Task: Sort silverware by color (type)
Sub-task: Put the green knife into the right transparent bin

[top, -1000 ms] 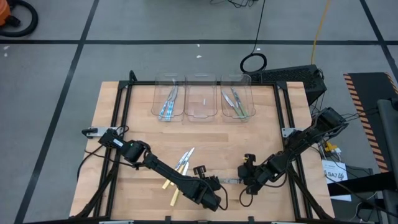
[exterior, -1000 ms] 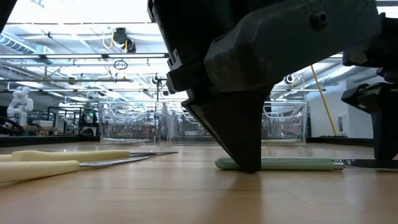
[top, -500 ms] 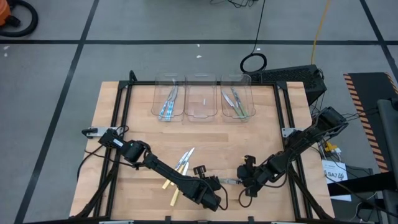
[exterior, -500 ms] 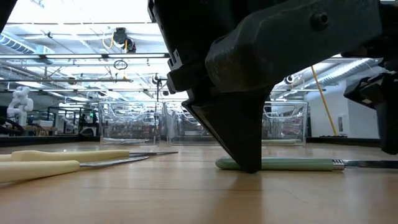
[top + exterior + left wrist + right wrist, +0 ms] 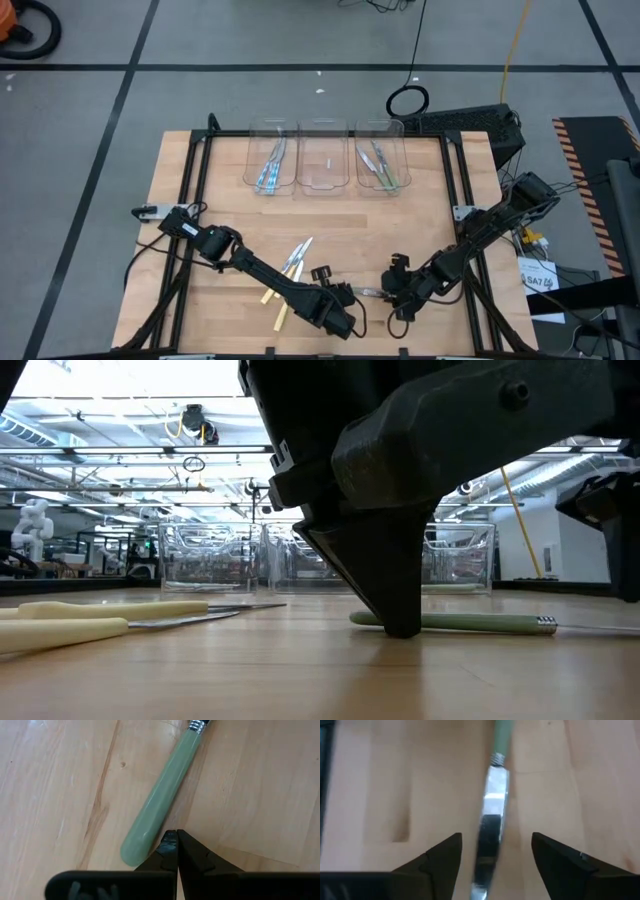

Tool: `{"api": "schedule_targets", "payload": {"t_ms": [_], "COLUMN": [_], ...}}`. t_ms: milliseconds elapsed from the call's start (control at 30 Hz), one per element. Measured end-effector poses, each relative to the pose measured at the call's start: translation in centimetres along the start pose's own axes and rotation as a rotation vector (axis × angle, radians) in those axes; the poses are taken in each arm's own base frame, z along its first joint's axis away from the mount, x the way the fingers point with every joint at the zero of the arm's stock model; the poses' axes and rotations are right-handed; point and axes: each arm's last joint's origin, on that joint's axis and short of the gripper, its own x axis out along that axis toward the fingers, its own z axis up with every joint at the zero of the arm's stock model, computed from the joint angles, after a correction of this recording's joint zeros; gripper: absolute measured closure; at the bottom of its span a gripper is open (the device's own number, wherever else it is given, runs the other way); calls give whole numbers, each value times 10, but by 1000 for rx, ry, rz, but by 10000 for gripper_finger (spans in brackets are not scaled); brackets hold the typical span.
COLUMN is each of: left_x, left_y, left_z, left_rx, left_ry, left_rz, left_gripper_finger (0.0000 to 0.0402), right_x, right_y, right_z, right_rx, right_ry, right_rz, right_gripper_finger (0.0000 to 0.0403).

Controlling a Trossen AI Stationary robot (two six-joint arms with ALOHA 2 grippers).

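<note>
Silverware sort: green-handled knife [image 5: 162, 802] lies flat on counter [image 5: 440, 200], handle end touching my left hand [image 5: 176, 847], pinched shut w/ nothing in it, prob. to steady it. My right hand [image 5: 495, 851] spread wide, astride the blade, not gripping yet.

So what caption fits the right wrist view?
Open right gripper straddling the silvery blade of a green-handled knife on the wooden table.

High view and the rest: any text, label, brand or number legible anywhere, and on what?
"SA7": partly readable on the white label off the table's right edge; the characters after it are too small to read.
White tag on the left arm: print too small to read.
Silverware, bins, table, claws: no text visible.
Low view room: no readable signs.
</note>
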Motion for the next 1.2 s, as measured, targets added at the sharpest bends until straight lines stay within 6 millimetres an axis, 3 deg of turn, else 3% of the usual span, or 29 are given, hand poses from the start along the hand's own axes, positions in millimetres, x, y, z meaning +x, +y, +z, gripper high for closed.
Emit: {"api": "schedule_targets", "payload": {"t_ms": [267,400,500,767,1200], "left_x": [-17,-39,-40,-8,20], "left_y": [-9,-19,-19,-23,8], "left_z": [6,13,12,3,21], "left_rx": [42,117,137,263,90], "left_ry": [-38,-152,-178,-147,-109], "left_rz": [-22,2,49,117,188], "left_gripper_finger": [389,359,329,260,262], "right_x": [0,-1,-3,-7,-9], "right_y": [2,6,11,21,13], "right_z": [0,-4,-9,-23,-34], "right_rx": [-48,-79,-98,-117,-191], "right_ry": [-8,-3,3,20,88], "right_rz": [12,23,37,34,-75], "right_gripper_finger": [175,179,179,179,179]}}
